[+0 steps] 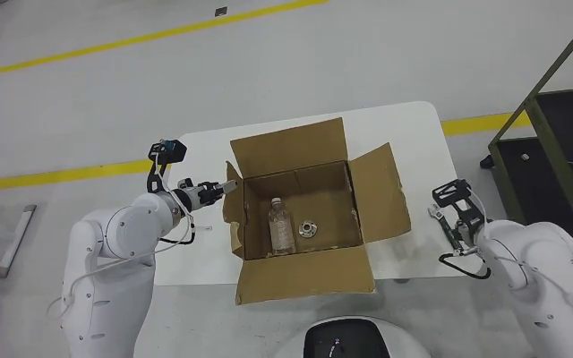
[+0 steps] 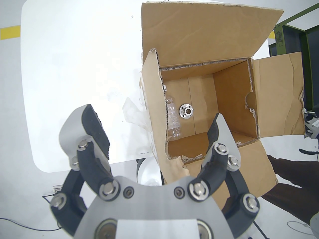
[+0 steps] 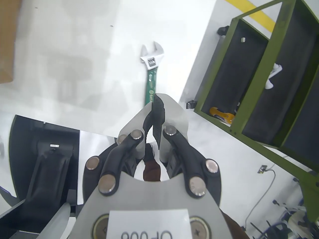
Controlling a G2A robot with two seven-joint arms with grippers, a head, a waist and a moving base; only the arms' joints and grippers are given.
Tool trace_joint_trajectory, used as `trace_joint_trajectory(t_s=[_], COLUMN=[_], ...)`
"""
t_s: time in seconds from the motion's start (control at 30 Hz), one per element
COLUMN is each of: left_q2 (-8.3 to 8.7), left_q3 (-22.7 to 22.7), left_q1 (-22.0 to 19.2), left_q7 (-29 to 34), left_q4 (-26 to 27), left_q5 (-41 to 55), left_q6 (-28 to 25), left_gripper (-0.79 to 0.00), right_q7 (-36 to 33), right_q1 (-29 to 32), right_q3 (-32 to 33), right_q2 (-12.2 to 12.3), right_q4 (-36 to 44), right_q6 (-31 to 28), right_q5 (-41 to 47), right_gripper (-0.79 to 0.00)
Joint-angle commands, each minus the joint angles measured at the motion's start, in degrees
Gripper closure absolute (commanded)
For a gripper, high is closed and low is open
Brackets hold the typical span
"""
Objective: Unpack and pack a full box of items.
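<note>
White table point(image 1: 206, 152), brown box point(image 1: 304, 268): why is the box set at the middle?

— So that it can be reached from both sides, it seems. All four flaps are folded out, so the inside is laid bare from above.

And the left claw point(image 2: 153, 116)?

— It is held just beside the box's torn left flap, fingers spread wide, with nothing in them. From that, either a reach inside is being readied or the flap is to be pushed clear.

What is kept in the box?

— A clear bottle point(image 1: 280, 225) is laid flat on the box floor, near the left wall. The unpacking is judged well along, not done.

The wrench point(image 3: 151, 68)?

— It is laid flat on the table near the right edge, well apart from the box, presumably as an item taken out. The right claw point(image 3: 154, 105) is held over its handle end, fingers pressed together. Whether the handle is pinched or merely hidden behind the tips cannot be told.

The smallest thing?

— A metal ring point(image 1: 307, 228) is set on the box floor just beside the bottle, not touching it. A narrow, careful pinch is likely called for there.
</note>
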State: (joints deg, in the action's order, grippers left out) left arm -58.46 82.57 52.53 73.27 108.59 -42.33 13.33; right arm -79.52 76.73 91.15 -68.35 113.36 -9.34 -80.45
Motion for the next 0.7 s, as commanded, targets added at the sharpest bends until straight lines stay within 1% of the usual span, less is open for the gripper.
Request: trace_joint_trajectory(t_s=[0.0, 0.07, 0.17, 0.2, 0.27, 0.3, 0.33, 0.37, 0.4, 0.43, 0.53, 0.57, 0.6, 0.63, 0.67], left_q2=[0.0, 0.0, 0.0, 0.0, 0.0, 0.0, 0.0, 0.0, 0.0, 0.0, 0.0, 0.0, 0.0, 0.0, 0.0], left_q3=[0.0, 0.0, 0.0, 0.0, 0.0, 0.0, 0.0, 0.0, 0.0, 0.0, 0.0, 0.0, 0.0, 0.0, 0.0], left_q1=[0.0, 0.0, 0.0, 0.0, 0.0, 0.0, 0.0, 0.0, 0.0, 0.0, 0.0, 0.0, 0.0, 0.0, 0.0], left_q7=[0.0, 0.0, 0.0, 0.0, 0.0, 0.0, 0.0, 0.0, 0.0, 0.0, 0.0, 0.0, 0.0, 0.0, 0.0], left_q4=[0.0, 0.0, 0.0, 0.0, 0.0, 0.0, 0.0, 0.0, 0.0, 0.0, 0.0, 0.0, 0.0, 0.0, 0.0], left_q5=[0.0, 0.0, 0.0, 0.0, 0.0, 0.0, 0.0, 0.0, 0.0, 0.0, 0.0, 0.0, 0.0, 0.0, 0.0], left_q6=[0.0, 0.0, 0.0, 0.0, 0.0, 0.0, 0.0, 0.0, 0.0, 0.0, 0.0, 0.0, 0.0, 0.0, 0.0], left_gripper=[-0.785, -0.785, -0.785, -0.785, -0.785, -0.785, -0.785, -0.785, -0.785, -0.785, -0.785, -0.785, -0.785, -0.785, -0.785], right_q7=[-1.9, -3.7, -5.1, -5.4, -5.0, -5.3, -5.3, -5.2, -5.2, -5.2, -4.5, -4.3, -3.8, -3.5, -3.3], right_q1=[-1.3, -2.8, -3.7, -3.8, -4.2, -4.3, -4.4, -4.5, -4.6, -4.8, -5.1, -5.2, -5.3, -5.3, -5.5], right_q3=[1.9, 2.1, 1.6, 1.2, 0.5, 0.2, -0.1, -0.4, -0.6, -0.7, -1.6, -1.8, -2.1, -2.4, -2.7], right_q2=[0.3, 0.5, 0.5, 0.5, 0.4, 0.4, 0.4, 0.4, 0.3, 0.4, 0.4, 0.4, 0.5, 0.5, 0.5], right_q4=[-1.9, -3.3, -4.5, -5.1, -6.0, -6.5, -6.7, -7.2, -7.9, -8.5, -9.8, -10.2, -10.6, -11.3, -11.9], right_q6=[-1.1, -2.2, -2.6, -2.6, -2.4, -2.4, -2.3, -2.1, -1.9, -1.8, -1.6, -1.4, -1.1, -0.9, -0.7], right_q5=[0.4, -0.3, 1.0, 1.2, 2.9, 3.7, 3.9, 4.4, 5.7, 6.0, 5.4, 5.1, 4.1, 3.5, 3.4], right_gripper=[-0.277, -0.339, -0.391, -0.453, -0.434, -0.449, -0.419, -0.413, -0.422, -0.397, -0.391, -0.425, -0.489, -0.536, -0.529])
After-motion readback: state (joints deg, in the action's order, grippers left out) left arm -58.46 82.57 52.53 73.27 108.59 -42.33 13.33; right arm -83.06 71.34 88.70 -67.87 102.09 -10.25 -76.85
